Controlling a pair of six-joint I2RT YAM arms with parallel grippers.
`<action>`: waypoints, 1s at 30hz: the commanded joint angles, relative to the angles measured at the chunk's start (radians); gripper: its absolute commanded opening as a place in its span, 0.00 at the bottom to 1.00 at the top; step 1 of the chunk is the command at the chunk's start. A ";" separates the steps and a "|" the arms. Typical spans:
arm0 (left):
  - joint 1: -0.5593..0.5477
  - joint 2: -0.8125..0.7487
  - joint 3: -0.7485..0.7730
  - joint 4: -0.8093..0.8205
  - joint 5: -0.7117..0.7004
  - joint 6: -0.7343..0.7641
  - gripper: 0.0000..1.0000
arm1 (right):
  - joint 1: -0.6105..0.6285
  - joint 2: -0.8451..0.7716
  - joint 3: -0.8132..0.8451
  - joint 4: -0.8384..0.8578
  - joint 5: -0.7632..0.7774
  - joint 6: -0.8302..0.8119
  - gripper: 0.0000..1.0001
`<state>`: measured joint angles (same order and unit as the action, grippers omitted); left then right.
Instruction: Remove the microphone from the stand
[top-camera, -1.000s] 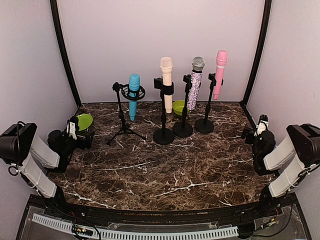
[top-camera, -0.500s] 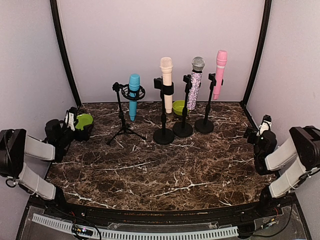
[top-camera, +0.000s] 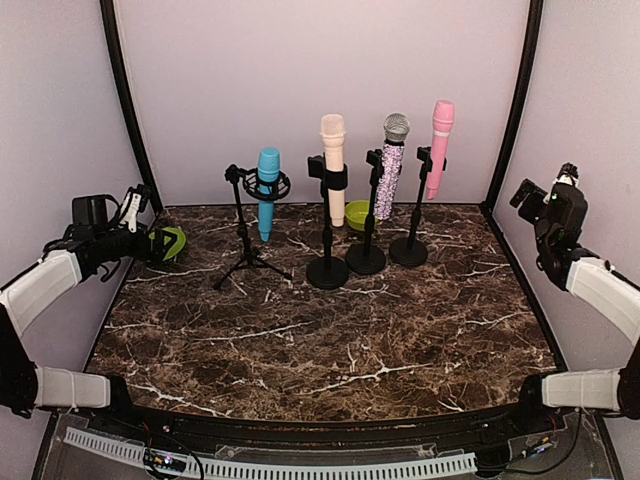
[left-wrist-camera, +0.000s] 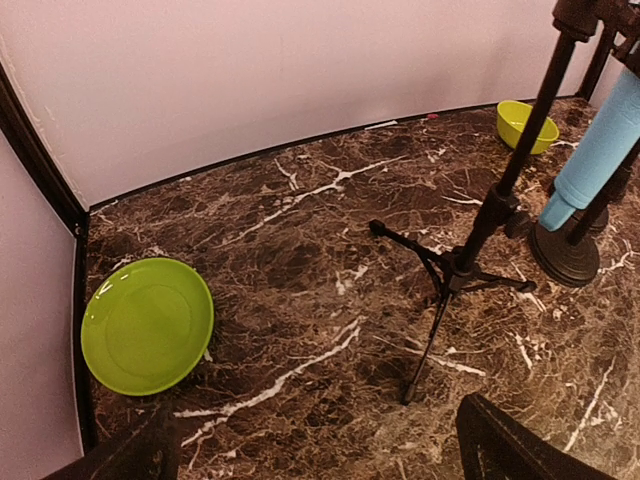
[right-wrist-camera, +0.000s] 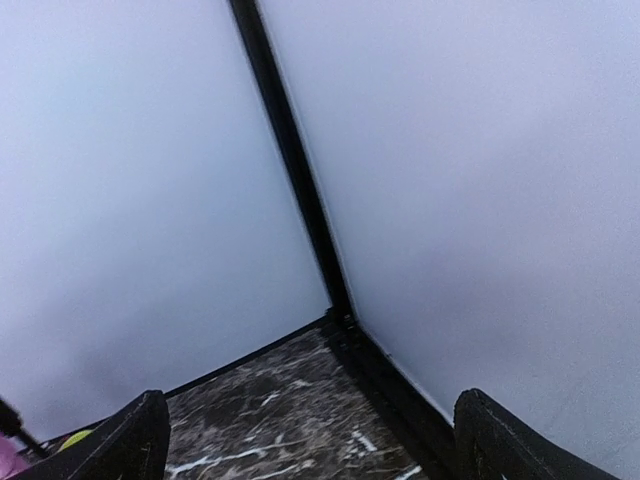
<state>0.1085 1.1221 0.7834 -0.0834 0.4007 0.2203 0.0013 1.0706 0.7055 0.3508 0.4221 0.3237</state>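
Observation:
Several microphones stand upright in black stands at the back of the table: a blue one (top-camera: 268, 190) on a tripod stand (top-camera: 247, 255), a cream one (top-camera: 333, 165), a glittery silver one (top-camera: 391, 165) and a pink one (top-camera: 439, 145). My left gripper (top-camera: 155, 243) is open and empty at the far left, well left of the tripod. Its wrist view shows the tripod stand (left-wrist-camera: 470, 250) and the blue microphone (left-wrist-camera: 600, 150) at the right. My right gripper (top-camera: 525, 193) is open and empty, raised by the right wall. Its wrist view (right-wrist-camera: 310, 455) faces the back right corner.
A green plate (top-camera: 172, 242) lies at the back left by my left gripper and also shows in the left wrist view (left-wrist-camera: 145, 325). A green bowl (top-camera: 357, 214) sits behind the stands and shows in the left wrist view (left-wrist-camera: 525, 122). Walls close in the table on three sides.
Both arms have lifted. My left gripper rose almost straight up. My right gripper rose up along the right wall. The microphones have not moved.

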 joint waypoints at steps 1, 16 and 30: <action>0.005 -0.048 0.039 -0.191 0.113 0.001 0.99 | 0.064 -0.103 0.006 -0.121 -0.344 0.075 1.00; 0.005 -0.080 0.062 -0.327 0.293 0.087 0.99 | 0.990 0.062 0.146 -0.173 -0.111 -0.041 0.92; 0.005 -0.138 0.070 -0.408 0.308 0.144 0.99 | 1.062 0.682 0.702 -0.122 -0.304 -0.015 0.87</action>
<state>0.1085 1.0126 0.8192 -0.4515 0.6849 0.3351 1.0595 1.6756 1.3144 0.1791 0.1665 0.2871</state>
